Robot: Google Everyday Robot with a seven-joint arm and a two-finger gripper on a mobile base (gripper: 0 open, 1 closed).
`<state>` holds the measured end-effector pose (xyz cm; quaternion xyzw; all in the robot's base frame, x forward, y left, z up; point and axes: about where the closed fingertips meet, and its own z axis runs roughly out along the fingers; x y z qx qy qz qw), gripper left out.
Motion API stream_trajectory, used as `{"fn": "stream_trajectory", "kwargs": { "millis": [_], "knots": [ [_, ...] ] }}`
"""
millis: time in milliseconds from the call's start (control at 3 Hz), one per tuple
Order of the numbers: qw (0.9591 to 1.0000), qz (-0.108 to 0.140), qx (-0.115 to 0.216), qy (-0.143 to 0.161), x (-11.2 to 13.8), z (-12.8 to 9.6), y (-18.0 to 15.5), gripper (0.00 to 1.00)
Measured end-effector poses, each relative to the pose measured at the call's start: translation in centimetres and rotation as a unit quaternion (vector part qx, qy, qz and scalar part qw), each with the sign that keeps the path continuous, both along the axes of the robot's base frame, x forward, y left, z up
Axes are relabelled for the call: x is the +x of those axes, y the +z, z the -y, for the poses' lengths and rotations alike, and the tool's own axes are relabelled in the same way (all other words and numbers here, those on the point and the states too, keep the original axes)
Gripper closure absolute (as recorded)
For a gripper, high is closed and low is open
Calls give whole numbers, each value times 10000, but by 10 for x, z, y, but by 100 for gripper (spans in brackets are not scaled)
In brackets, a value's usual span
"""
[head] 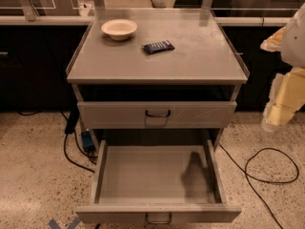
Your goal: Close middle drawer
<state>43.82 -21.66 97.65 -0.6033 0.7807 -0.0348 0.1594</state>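
tool: right edge of view, beside the cabinet above worktop height, well apart from the middle drawer. Open or closed: open.
arm: only a white and cream stretch shows, hanging down the right edge with its lower end pointing at the floor. The rest is out of view.
middle drawer: pulled far out toward the camera, front panel nearest, at the bottom of view. Nothing inside, just a shadow on its base.
handle: small dark loop at panel centre, just above the bottom edge.
step: approach, by my read. No contact with the drawer yet.
how: bring the tool round in front of the panel and lower it to panel height. Press flat on the panel centre by the handle and push straight back along the rails. No grasp needed. An off-centre push would likely rack a wide, shallow drawer and bind it. Stop when the panel sits flush under the top drawer.
risk: cable loops on the floor right of the cabinet, near any path to the front.
top drawer: shut, a good flush reference.
worktop: bowl back left, dark packet nearer centre, apart. Neither is involved.
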Motion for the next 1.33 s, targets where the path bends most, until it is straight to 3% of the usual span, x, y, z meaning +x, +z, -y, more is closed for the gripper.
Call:
{"fn": "stream_trajectory", "kwargs": {
  "millis": [667,1000,1333],
  "knots": [
    [10000,19,22,-27,2,3,-14,0],
    [9999,99,-24,-54,0,5,-40,0],
    [9999,96,-82,-106,-1,3,-99,0]
  ]
}}
